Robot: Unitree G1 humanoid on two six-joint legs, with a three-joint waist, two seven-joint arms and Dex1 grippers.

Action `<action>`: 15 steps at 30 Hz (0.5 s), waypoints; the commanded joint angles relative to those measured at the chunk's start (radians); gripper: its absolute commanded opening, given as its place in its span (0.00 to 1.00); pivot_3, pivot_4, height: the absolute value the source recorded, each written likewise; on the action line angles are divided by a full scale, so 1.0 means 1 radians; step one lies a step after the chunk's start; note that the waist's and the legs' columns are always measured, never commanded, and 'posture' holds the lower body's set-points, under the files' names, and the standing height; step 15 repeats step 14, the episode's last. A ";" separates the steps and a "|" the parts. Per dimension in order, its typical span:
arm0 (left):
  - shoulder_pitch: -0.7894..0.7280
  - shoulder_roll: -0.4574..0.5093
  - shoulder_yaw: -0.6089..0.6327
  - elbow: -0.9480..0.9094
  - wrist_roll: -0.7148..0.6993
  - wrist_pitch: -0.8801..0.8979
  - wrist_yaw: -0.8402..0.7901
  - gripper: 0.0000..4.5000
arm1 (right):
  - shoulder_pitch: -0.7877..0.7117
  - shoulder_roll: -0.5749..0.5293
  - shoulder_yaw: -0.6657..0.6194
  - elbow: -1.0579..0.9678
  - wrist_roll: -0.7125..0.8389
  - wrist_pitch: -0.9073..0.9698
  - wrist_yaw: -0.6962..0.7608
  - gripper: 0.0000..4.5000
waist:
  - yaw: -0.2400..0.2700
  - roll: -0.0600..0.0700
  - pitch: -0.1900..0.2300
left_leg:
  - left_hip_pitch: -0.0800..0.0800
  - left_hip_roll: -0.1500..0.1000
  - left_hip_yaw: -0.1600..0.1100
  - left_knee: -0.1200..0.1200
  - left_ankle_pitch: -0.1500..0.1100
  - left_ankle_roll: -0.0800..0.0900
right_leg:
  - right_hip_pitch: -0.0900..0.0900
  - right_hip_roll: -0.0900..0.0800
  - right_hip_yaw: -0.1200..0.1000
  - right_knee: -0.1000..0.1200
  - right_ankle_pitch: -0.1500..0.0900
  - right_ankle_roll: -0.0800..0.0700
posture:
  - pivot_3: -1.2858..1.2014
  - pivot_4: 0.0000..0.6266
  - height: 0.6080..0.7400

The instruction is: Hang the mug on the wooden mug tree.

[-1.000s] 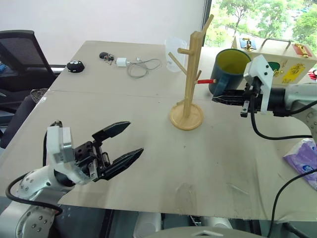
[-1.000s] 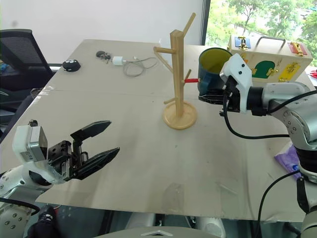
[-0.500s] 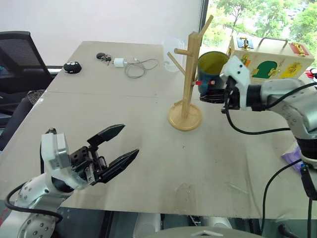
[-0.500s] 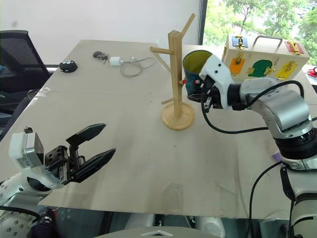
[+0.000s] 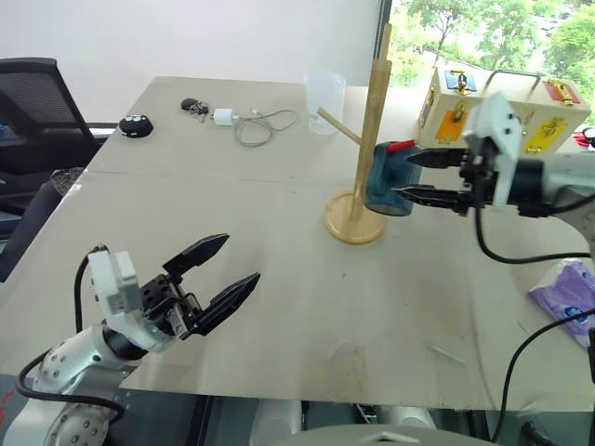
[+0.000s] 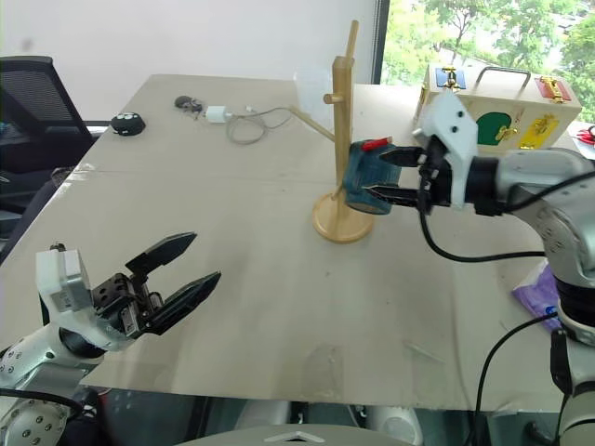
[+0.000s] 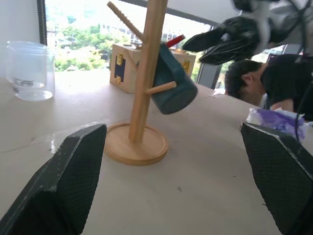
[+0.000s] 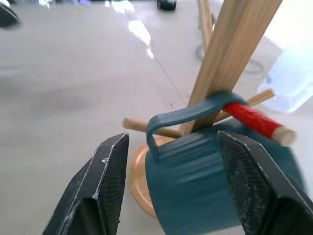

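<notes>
A: Starting on the left, what is the left gripper point(image 5: 223, 273) doing?

B: It hovers low over the near left part of the table point(image 5: 279, 279), its two black fingers spread apart with nothing between them.

A: And further back?

B: A black mouse point(image 5: 136, 125), keys point(image 5: 196, 106) and a white charger with its cable point(image 5: 251, 124) lie near the far edge, and a clear plastic cup point(image 5: 324, 101) stands to their right.

A: Where is the mug point(image 5: 390, 179)?

B: It hangs tilted on the wooden mug tree point(image 5: 365, 149), its loop handle over the red-tipped peg point(image 8: 258, 122), body against the post above the round base.

A: And the right gripper point(image 5: 410, 176)?

B: Its fingers stand apart on either side of the mug; whether they touch it, the views do not settle. A wooden box point(image 5: 521, 107) sits behind, a purple packet point(image 5: 569, 294) on the far right.
</notes>
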 commanded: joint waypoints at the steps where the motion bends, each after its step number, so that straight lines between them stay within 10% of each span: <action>1: 0.019 0.023 -0.034 0.011 0.046 0.016 0.001 1.00 | 0.200 -0.040 -0.182 -0.088 0.053 -0.041 0.038 0.65 | 0.004 -0.003 -0.002 | 0.000 0.000 0.000 -0.001 0.000 0.000 | 0.000 0.000 0.000 0.000 0.000 0.000 | 0.52 0.24 1.00; 8: 0.072 0.028 -0.047 0.082 0.118 0.020 0.007 1.00 | 0.744 0.036 -0.323 -0.008 -0.181 -0.462 0.070 0.65 | 0.003 -0.005 -0.002 | 0.001 0.000 -0.001 -0.001 0.000 0.000 | 0.001 0.001 -0.001 -0.001 -0.002 0.004 | 0.52 0.24 1.00; 15: 0.094 0.041 -0.040 0.140 0.167 0.003 -0.022 1.00 | 0.934 0.120 -0.345 0.076 -0.224 -0.648 0.075 0.65 | -0.006 -0.004 -0.002 | 0.005 0.000 0.001 0.000 0.000 0.000 | 0.002 0.001 0.002 0.001 -0.003 0.004 | 0.52 0.24 1.00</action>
